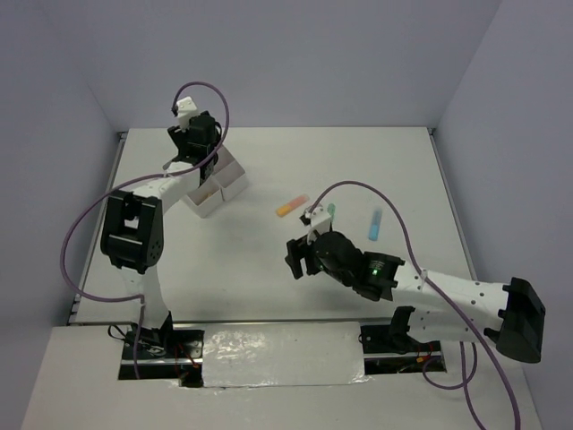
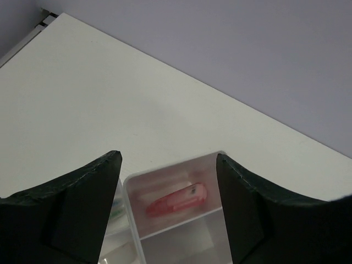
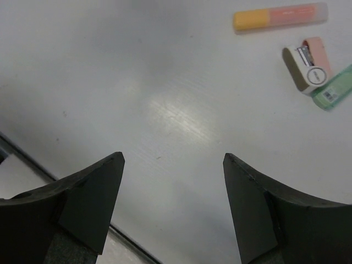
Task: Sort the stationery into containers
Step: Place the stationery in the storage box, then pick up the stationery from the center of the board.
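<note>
The left arm point(image 1: 166, 185) hides much of the white plastic box point(image 1: 235, 186). The right wrist view's edge cuts off the stubby green marker point(image 3: 336, 87).

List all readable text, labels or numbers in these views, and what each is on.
Nothing legible in any view.
Small white and pink block-shaped item: round grey print on its end, too blurred to read.
Pale green plastic marker: barcode-like label, too small to read.
Pink marker inside the white plastic compartment block: dark speck of print, unreadable.
</note>
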`<action>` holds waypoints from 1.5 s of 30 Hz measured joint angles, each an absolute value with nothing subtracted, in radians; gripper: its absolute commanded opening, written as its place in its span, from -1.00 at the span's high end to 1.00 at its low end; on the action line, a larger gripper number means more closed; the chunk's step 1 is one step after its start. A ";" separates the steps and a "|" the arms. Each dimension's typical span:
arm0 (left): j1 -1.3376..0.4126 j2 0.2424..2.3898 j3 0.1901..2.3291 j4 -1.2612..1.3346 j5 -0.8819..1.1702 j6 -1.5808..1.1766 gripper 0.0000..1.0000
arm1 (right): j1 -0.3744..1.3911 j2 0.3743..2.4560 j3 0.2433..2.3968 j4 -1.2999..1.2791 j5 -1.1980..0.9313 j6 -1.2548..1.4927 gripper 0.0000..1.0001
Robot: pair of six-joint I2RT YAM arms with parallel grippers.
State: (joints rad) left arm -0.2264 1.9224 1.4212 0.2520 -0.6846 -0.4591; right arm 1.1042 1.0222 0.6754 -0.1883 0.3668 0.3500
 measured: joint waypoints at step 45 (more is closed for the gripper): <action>-0.341 0.802 0.848 -0.513 0.015 -0.415 -0.99 | 0.419 1.861 1.164 -0.422 0.250 0.556 0.13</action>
